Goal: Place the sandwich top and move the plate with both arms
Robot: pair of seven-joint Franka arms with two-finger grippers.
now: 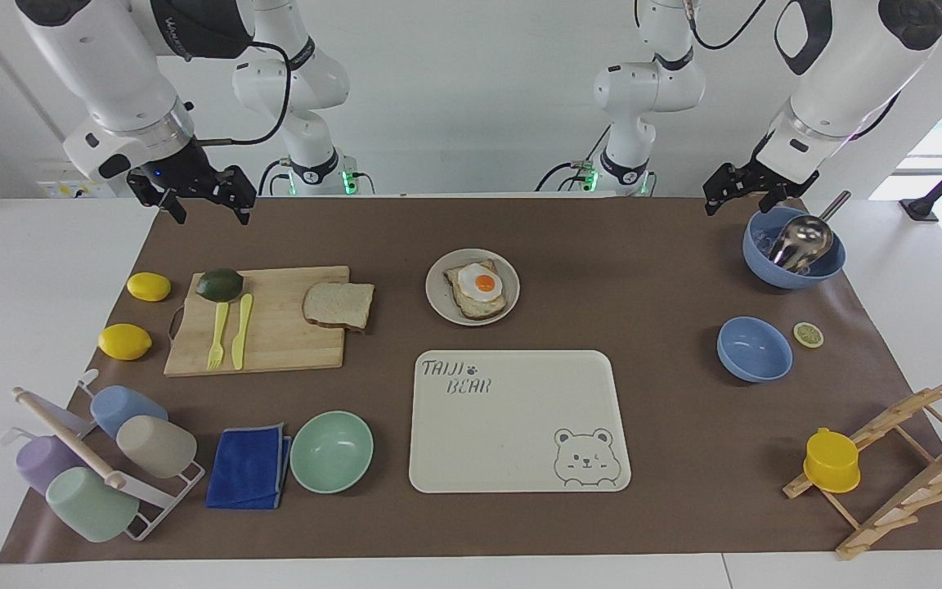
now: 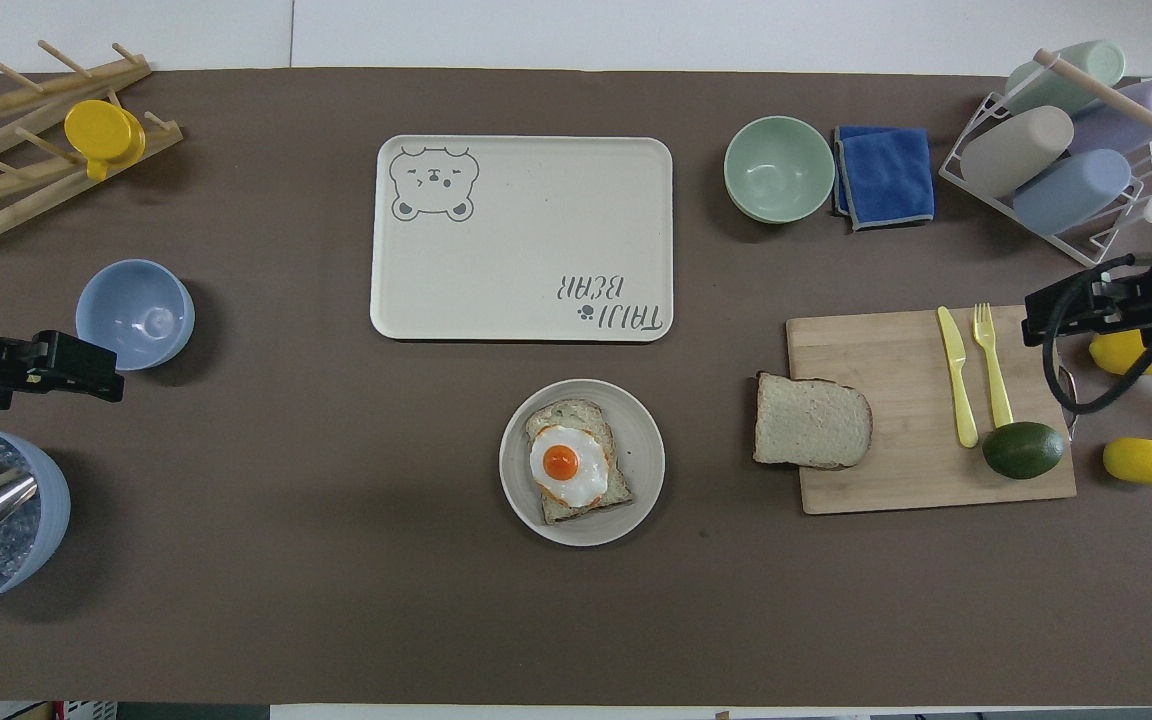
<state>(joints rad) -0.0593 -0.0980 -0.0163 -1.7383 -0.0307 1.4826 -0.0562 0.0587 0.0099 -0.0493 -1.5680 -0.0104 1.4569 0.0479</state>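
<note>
Above the tabletop's (image 1: 520, 229) robot-side edge, both hands hang with fingers spread and hold nothing: the right hand (image 1: 205, 204) over the end with the bamboo cutting board (image 1: 275, 343), the left hand (image 1: 737, 192) beside a blue bowl (image 1: 765, 262). Pale square bread slice (image 1: 338, 305) overhangs the board's edge. Just beside the board sits the round beige plate (image 1: 441, 303), bearing egg-topped toast (image 1: 481, 288).

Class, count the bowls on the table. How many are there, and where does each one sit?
3. A mint-green bowl beside the blue cloth; a blue bowl beside the lemon slice; another blue bowl, holding a metal scoop.
</note>
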